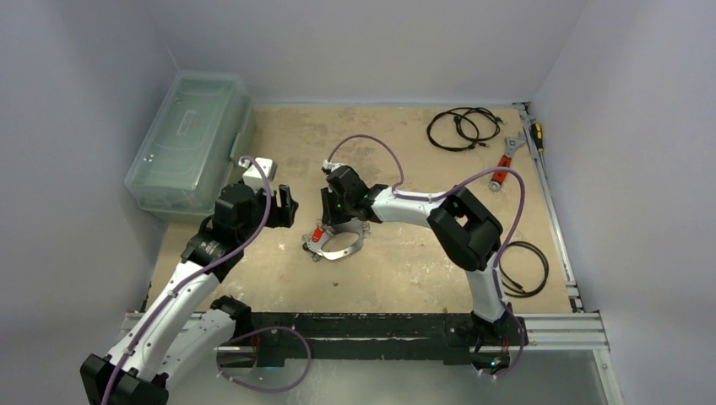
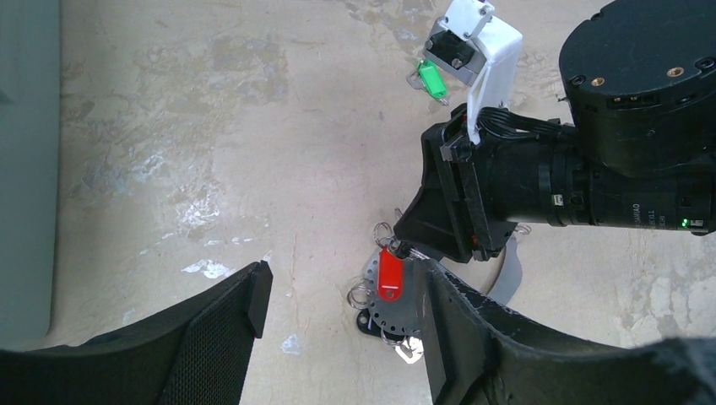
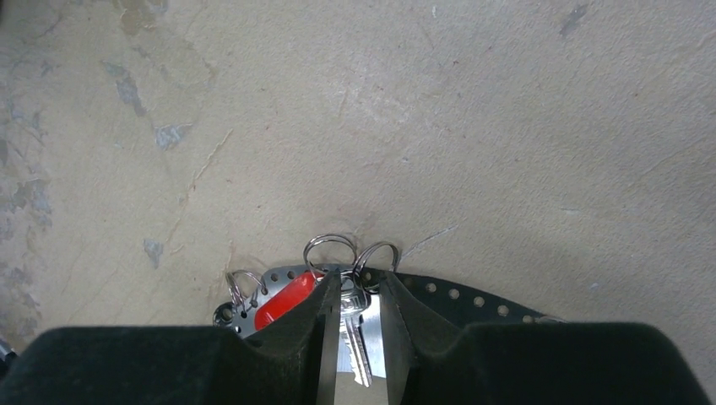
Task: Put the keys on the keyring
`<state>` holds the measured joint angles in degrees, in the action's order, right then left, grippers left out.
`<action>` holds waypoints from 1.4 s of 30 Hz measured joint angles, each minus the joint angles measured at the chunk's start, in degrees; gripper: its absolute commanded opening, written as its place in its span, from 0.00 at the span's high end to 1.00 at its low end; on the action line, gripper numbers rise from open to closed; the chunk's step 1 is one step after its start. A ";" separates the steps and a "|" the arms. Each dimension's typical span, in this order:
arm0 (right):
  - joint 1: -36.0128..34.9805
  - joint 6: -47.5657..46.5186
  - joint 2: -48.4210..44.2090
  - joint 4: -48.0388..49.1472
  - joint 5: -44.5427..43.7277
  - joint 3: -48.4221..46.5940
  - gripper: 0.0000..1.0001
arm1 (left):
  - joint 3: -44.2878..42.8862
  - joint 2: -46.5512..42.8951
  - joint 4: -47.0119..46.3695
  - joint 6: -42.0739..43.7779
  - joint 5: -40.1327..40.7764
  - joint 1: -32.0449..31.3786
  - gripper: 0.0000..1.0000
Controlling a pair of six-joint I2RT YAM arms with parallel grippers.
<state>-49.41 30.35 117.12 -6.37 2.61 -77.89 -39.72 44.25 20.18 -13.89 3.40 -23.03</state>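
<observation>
Right gripper is down low over the middle of the tan tabletop. Its jaws are pinched in close on either side of the silver key with a red plastic tag, probably lining it up for threading, but I can't tell if they've actually clamped it. Left gripper hangs partly open and empty just left of that, on standby to steady things, I'd guess. The flat silvery perforated keyring lies under the right fingers, so its rim and the little wire split rings stay reachable. The green-tagged key lies apart, unthreaded.
</observation>
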 measured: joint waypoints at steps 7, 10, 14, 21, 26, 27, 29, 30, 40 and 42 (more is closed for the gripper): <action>0.00 -0.48 0.00 0.96 0.20 0.00 1.00 | 0.00 0.07 0.00 0.00 -0.09 0.02 0.36; 0.02 -0.59 0.00 1.18 0.57 0.02 1.00 | 0.00 0.07 0.00 0.00 -0.13 0.00 0.36; 0.02 -0.61 0.00 1.46 1.46 0.17 1.00 | 0.00 0.13 0.00 0.00 -0.15 0.02 0.36; 0.02 -1.55 -0.31 2.10 3.32 0.70 1.00 | 0.00 0.13 0.00 0.07 -0.87 0.00 0.37; 0.37 -2.03 -2.34 5.51 6.84 4.17 1.00 | 0.02 -0.33 -0.17 0.22 -2.21 0.02 0.37; 0.46 -2.08 -2.75 5.92 7.56 4.66 1.00 | 0.04 -0.57 -0.37 0.26 -2.71 0.02 0.38; 0.74 -2.16 -3.74 7.39 9.22 5.79 1.00 | 0.11 -1.14 -0.74 0.57 -3.67 0.02 0.38; 0.92 -2.27 -4.33 8.02 10.10 6.34 1.00 | 0.11 -1.46 -0.90 0.85 -4.22 0.00 0.39; 3.52 -4.48 -11.10 13.86 20.17 10.93 1.00 | 1.03 -8.33 -3.43 1.77 -7.96 0.02 0.40; 4.17 -4.85 -12.70 15.06 22.53 11.82 1.00 | 1.03 -9.70 -4.17 2.67 -9.07 0.02 0.40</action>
<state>-45.23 25.50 104.42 8.69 25.15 -66.06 -38.70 34.54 16.01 -11.22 -5.67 -23.00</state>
